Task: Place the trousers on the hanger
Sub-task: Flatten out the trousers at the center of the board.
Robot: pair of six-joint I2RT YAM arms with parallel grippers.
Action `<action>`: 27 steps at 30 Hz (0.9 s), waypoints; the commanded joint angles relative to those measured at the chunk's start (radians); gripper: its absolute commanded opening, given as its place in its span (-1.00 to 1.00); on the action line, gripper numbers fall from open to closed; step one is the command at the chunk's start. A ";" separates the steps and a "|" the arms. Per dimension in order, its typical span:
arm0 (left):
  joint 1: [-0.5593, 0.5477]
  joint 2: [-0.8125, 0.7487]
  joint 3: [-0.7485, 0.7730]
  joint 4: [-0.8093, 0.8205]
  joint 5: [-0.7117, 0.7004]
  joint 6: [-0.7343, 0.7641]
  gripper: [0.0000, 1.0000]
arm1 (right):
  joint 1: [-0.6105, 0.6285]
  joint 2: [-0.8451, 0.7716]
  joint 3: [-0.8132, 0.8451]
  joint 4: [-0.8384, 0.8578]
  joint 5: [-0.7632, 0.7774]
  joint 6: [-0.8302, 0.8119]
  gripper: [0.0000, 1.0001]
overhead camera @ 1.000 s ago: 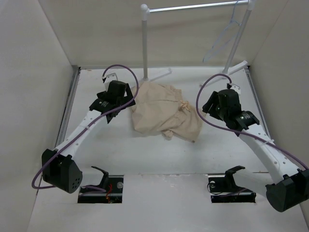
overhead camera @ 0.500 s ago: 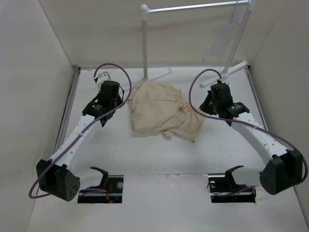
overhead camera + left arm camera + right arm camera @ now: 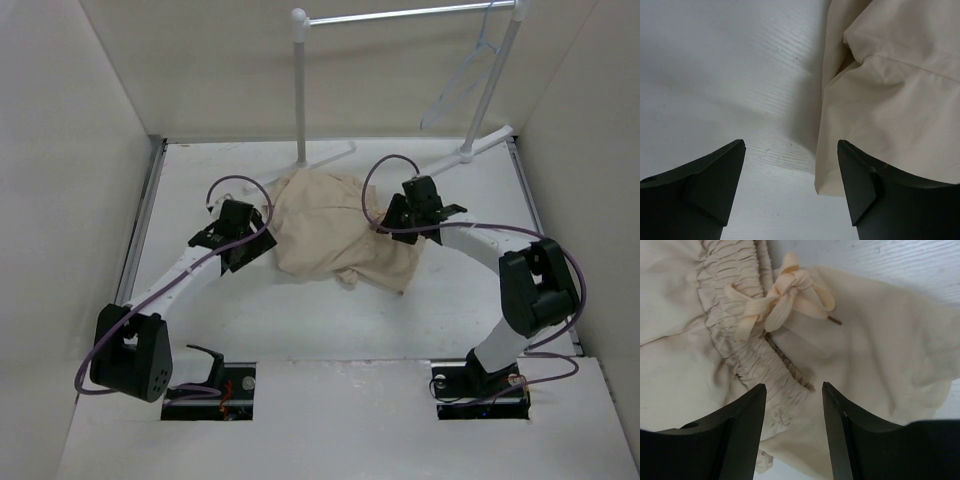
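Trousers (image 3: 335,232) of beige cotton lie crumpled in a heap on the white tabletop (image 3: 300,315), between the two pincers. The left pincer (image 3: 790,150) is spread wide and holds nothing. Its right finger sits over the left edge of the trousers and its left finger over bare tabletop. The right pincer (image 3: 793,390) is also spread and empty, low over the gathered elastic waistband (image 3: 742,347), with the knotted cream drawstring bow (image 3: 782,295) just beyond its fingertips. Well apart from the cloth, at the far right, the thin pale triangular hanger (image 3: 461,72) hangs by its hook from the metal rail (image 3: 400,15) of a white-poled garment rack (image 3: 299,90).
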 commanded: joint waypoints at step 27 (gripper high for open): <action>0.110 0.049 -0.023 0.620 0.238 -0.330 -0.79 | 0.222 -0.254 0.437 -0.149 0.116 -0.033 -0.91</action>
